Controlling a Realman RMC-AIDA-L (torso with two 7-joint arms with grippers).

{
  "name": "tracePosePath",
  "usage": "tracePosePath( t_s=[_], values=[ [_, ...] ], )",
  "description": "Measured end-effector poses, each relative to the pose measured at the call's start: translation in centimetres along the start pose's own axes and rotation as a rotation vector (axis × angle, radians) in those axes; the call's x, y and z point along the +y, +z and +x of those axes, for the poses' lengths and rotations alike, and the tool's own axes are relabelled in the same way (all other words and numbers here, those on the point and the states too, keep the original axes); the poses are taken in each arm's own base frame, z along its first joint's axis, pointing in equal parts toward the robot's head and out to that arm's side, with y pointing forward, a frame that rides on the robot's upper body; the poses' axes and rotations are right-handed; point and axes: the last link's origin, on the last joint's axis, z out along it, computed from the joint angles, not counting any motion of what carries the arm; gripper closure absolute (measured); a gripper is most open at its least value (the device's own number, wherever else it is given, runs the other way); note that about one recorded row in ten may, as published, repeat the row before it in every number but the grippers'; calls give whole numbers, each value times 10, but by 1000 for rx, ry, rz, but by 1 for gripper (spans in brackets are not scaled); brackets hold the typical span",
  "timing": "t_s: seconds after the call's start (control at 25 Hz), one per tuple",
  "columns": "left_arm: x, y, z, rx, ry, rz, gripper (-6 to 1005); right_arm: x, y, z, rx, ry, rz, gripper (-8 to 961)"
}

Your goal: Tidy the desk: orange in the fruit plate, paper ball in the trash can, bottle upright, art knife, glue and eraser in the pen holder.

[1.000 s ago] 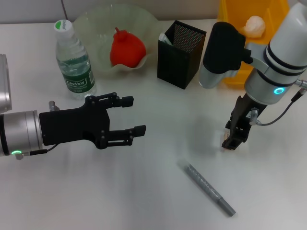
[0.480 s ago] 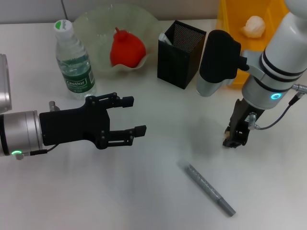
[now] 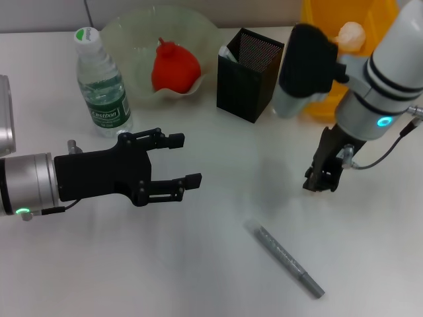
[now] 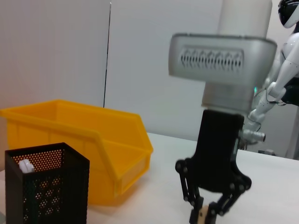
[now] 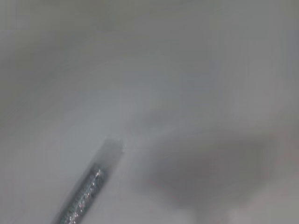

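In the head view, your right gripper [image 3: 322, 182] is hanging above the desk [image 3: 218, 264] on the right side, fingers pointing down and drawn close together; what they are pinching is hidden from this angle. Your left gripper [image 3: 177, 160] is hovering over the left half of the desk with its fingers spread and nothing between them. The orange [image 3: 175, 66] is lying in the fruit plate [image 3: 125, 33] at the back. The bottle [image 3: 101, 82] is standing upright just beside the plate. The pen holder [image 3: 249, 66] is standing right of the plate, something white showing inside it. The trash can [image 3: 317, 16] is sitting behind your right arm, the paper ball [image 3: 351, 33] resting in it. The grey art knife [image 3: 285, 260] is lying flat on the desk, nearer than the right gripper and apart from it.

In the left wrist view, you are looking across at the right gripper [image 4: 205, 217], and here its fingers are pinching the eraser [image 4: 202, 215], a small beige block between the tips. The pen holder [image 4: 46, 186] is standing in front of the trash can [image 4: 93, 144].

In the right wrist view, only blurred desk [image 5: 149, 70] and one end of the art knife [image 5: 84, 196] are showing.
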Motion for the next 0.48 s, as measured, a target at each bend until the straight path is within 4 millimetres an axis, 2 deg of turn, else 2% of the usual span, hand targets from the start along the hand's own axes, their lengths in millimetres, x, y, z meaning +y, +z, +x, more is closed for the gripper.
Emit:
tracePosePath(
  t_s=[0.08,0.12,0.2,0.28,0.32,0.36,0.48],
  values=[
    [0,0,0,1,-1,-1,197,-3,-9,0,-30,21,0,814],
    [1,0,0,1,-1,-1,197,-7,-21,-1,-71,47,9,814],
    [1,0,0,1,-1,-1,197,-9,-28,-2,-97,63,18,814],
    [1,0,0,3,-3,-3,197,-15,-47,-4,-160,99,48,814],
    [2,0,0,5,-3,-4,197,-21,-66,-7,-235,137,87,815],
    [2,0,0,5,-3,-4,197,-21,-66,-7,-235,137,87,815],
    [2,0,0,8,-4,-9,197,-30,-96,-12,-360,197,149,815]
  ],
)
